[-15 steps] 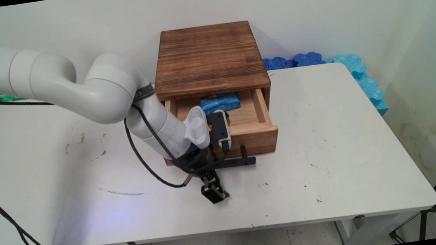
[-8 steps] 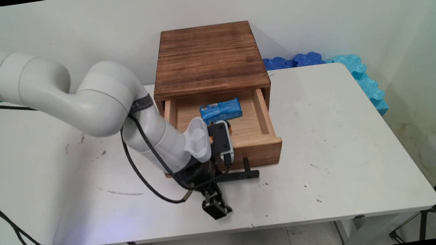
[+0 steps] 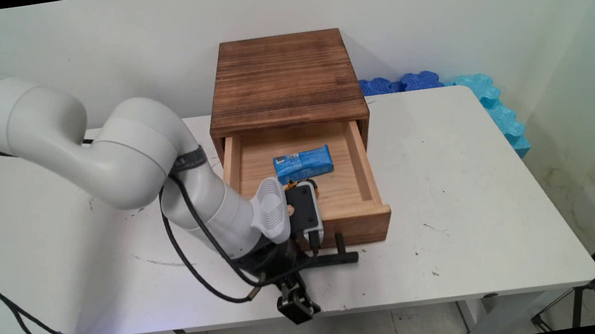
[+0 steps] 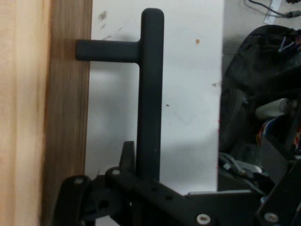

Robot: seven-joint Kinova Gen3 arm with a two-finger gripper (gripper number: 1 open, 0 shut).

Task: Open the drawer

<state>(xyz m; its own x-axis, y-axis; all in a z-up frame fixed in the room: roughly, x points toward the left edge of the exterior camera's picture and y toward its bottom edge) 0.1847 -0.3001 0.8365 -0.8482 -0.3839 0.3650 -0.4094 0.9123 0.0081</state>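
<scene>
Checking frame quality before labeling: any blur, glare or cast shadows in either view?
Main view: sharp, evenly lit, no glare; the arm throws a soft shadow on the table at left. Hand view: soft focus; the handle bar and wooden drawer front read clearly, the bar's faint shadow lies on the table, and the gripper linkage is dark.

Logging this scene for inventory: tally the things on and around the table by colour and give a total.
Brown: 1, wooden cabinet with its drawer open
Black: 1, drawer handle, with the gripper around it
Blue: 2, packet in the drawer; foam mats past the table's far edge
White: 1, table
Total: 5
</scene>
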